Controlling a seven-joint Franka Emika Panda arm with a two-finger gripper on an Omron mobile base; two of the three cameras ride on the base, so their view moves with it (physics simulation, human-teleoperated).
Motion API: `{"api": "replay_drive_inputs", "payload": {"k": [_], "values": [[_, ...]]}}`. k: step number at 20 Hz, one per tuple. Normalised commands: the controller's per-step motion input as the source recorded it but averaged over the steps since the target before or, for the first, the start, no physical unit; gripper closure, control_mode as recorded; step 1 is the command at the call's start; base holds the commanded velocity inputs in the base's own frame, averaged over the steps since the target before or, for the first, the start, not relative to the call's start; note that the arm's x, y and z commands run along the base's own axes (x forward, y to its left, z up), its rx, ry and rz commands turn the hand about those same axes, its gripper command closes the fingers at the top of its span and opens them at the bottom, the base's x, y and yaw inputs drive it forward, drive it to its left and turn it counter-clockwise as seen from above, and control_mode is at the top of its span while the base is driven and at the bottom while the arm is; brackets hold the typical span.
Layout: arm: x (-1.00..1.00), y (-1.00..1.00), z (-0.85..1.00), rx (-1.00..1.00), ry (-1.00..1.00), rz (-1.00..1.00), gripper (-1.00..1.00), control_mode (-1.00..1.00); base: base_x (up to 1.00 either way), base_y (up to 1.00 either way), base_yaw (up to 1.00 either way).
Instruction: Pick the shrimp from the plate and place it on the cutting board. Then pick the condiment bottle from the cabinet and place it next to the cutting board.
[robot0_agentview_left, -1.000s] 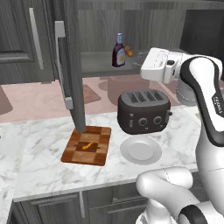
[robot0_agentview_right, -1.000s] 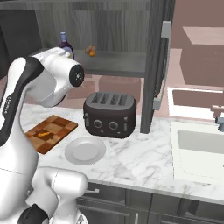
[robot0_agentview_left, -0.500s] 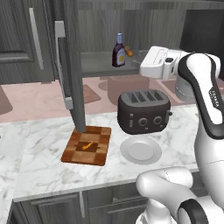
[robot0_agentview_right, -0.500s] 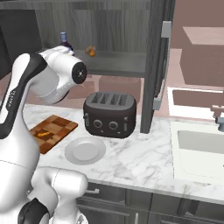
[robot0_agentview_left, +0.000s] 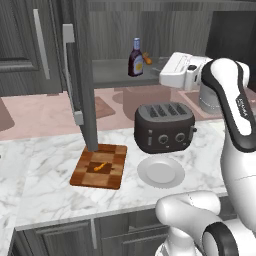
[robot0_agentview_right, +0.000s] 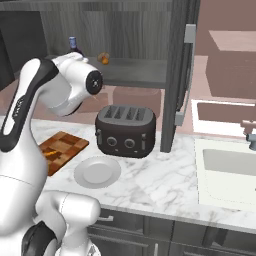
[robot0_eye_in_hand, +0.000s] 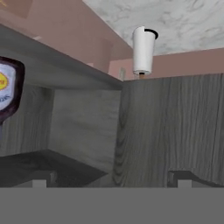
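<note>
Your condiment bottle (robot0_agentview_left: 135, 58) — dark reddish-brown body, narrow neck, pale cap, yellow-marked label — stands upright on the cabinet (robot0_agentview_left: 115, 70) shelf. The shrimp (robot0_agentview_left: 102, 167) lies on the cutting board (robot0_agentview_left: 99, 166); the plate (robot0_agentview_left: 161, 171) sits beside it. Your end effector (robot0_eye_in_hand: 109, 178) is spread wide — holding nothing.

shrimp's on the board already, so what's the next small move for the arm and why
Probably swing the open tool sideways toward the condiment bottle on the cabinet shelf. The shrimp lies on the cutting board, and in the hand view the bottle's label sits at the far left edge, well off the line between the fingertips.
</note>
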Motion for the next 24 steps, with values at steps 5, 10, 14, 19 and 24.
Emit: {"api": "replay_drive_inputs", "payload": {"k": [5, 10, 14, 19, 24], "values": [[0.21, -0.01, 0.00, 0.00, 0.00, -0.02, -1.00, -1.00, 0.00, 0.00, 0.00], [0.24, -0.01, 0.00, 0.00, 0.00, -0.02, -1.00, -1.00, 0.00, 0.00, 0.00], [0.25, -0.03, 0.00, 0.00, 0.00, -0.02, -1.00, -1.00, 0.00, 0.00, 0.00], [0.26, 0.00, 0.00, 0.00, 0.00, -0.02, -1.00, -1.00, 0.00, 0.00, 0.00], [0.22, 0.00, 0.01, 0.00, 0.00, -0.01, -1.00, -1.00, 0.00, 0.00, 0.00]]}}
